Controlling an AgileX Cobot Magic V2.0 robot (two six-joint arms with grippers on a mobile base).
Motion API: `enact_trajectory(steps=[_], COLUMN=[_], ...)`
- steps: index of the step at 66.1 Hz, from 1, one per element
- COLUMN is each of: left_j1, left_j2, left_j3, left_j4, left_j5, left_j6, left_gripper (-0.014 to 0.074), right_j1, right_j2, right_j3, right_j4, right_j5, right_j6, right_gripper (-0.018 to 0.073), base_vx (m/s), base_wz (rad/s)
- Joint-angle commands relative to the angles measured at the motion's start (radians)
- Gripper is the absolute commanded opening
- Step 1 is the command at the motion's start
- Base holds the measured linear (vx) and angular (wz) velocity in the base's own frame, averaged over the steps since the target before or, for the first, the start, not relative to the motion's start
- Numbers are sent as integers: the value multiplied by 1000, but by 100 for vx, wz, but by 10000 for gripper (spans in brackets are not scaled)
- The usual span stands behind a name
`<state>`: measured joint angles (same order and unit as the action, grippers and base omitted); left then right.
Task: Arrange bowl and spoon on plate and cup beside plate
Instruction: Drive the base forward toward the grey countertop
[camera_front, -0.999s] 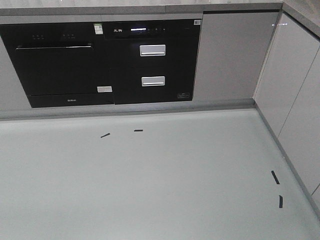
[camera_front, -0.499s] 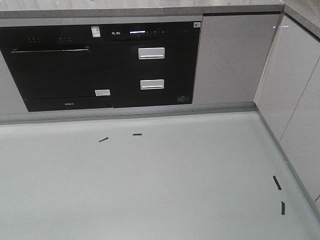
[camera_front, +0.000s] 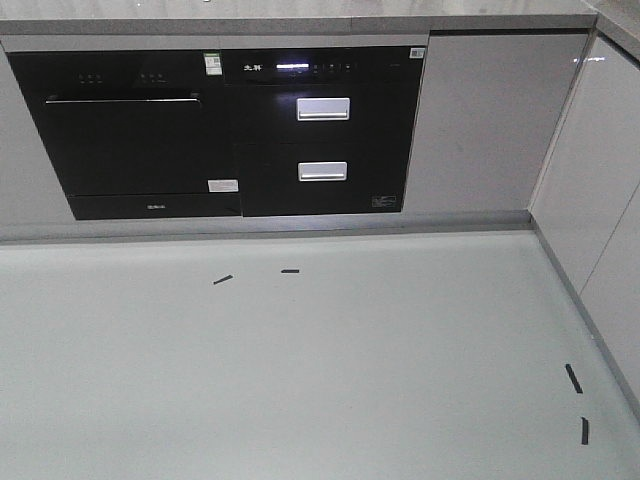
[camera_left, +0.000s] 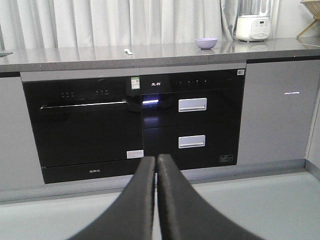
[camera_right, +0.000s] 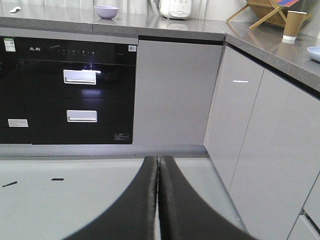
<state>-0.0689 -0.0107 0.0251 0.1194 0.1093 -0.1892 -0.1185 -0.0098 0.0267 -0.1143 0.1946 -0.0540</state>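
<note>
The pale floor fills the near part of the front view; past it a grey counter runs along the far wall, turns the corner and comes nearer down the right side; under it stand plain grey cabinet doors and, to their left, two black units, the oven on the left and the drawer unit with two silver handles on the right. The left gripper hangs low over the floor facing the black units; its dark fingers lie pressed together with only a thin seam between them, gripping nothing and touching nothing; the right gripper faces the corner cabinets, its fingers likewise closed tight on each other and empty. A white appliance stands on the far counter near the corner; a wooden rack leans in the corner itself. The plate lies on the right counter, cut off by the right edge of the right wrist view; the bowl sits upright on the far counter, just left of the white appliance and above the drawer unit; the cup stands upright on the right counter, farther off than the plate and just beside the rack; the spoon lies on the far counter, well to the left of the bowl. Short black tape strips mark the floor, two near the units and two near the right cabinets.
</note>
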Motion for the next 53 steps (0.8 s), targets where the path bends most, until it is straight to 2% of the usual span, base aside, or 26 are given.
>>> enact_trajectory(steps=[1, 53], left_j1=[0, 0], left_j2=[-17, -17], left_j3=[30, 30], left_j4=[-1, -1], left_j5=[-71, -71], left_j6=[-8, -8], left_gripper=[-6, -6], right_j1=[-3, -3], right_j2=[-12, -12], right_j3=[17, 17], right_j4=[-3, -3], right_j5=[-77, -74], right_j6=[-7, -7], right_gripper=[-6, -6], base_vx=[3, 3], base_wz=[5, 4])
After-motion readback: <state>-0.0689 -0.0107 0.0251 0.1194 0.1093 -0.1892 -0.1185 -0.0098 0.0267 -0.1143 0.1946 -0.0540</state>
